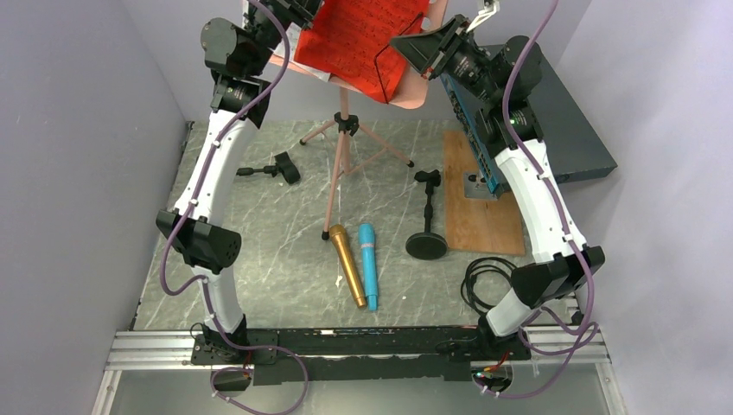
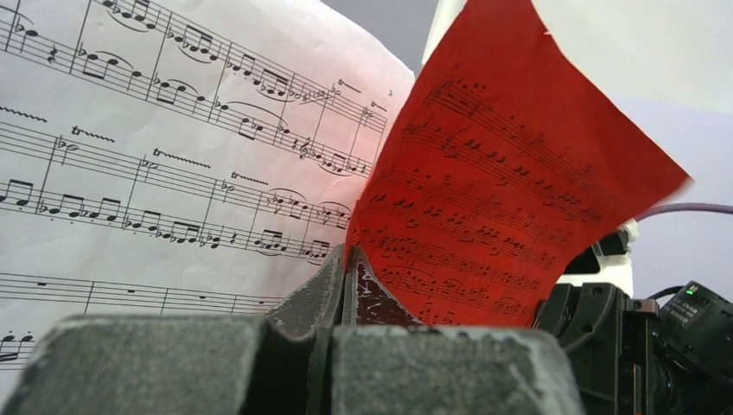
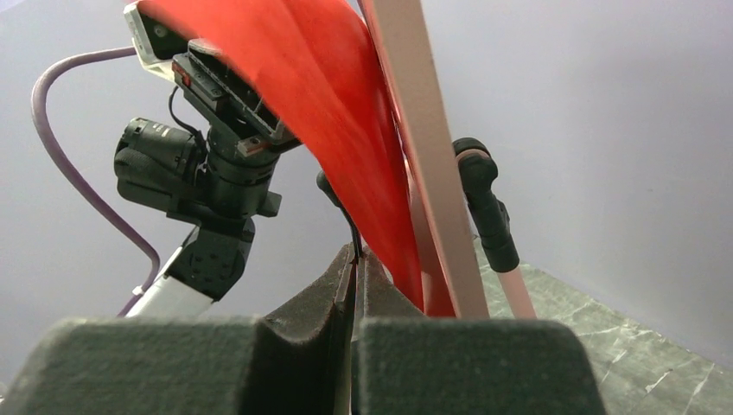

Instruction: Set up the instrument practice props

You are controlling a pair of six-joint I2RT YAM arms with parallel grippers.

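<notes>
— Two sheets sit high on the pink music desk (image 1: 417, 93): the red page (image 1: 359, 43) in front, the white page (image 2: 173, 156) beside and partly behind it. Handling?

— Thin paper, light and limp; the red page bows under its own weight. I judge it will crease or tear under a hard pull. Take it at an edge, with a light pinch.

— Claws?

— The left claw (image 2: 346, 264) is pinched closed on the red page's left edge. The right claw (image 3: 355, 259) is closed on the thin black wire retainer (image 3: 353, 235) in front of that page.

— Stand?

— Upright on its tripod legs (image 1: 343, 164), far middle of the table (image 1: 259, 259). Judged top-heavy; a sideways tug on paper or wire could tip it.

— Remaining props?

— The gold microphone (image 1: 346, 264) and blue microphone (image 1: 369, 264) lie side by side near the arms. One black pole (image 1: 428, 216) appears to stand on its round base to their right; the second pole (image 1: 270, 169) lies flat at the left. Neither microphone is mounted yet.
</notes>
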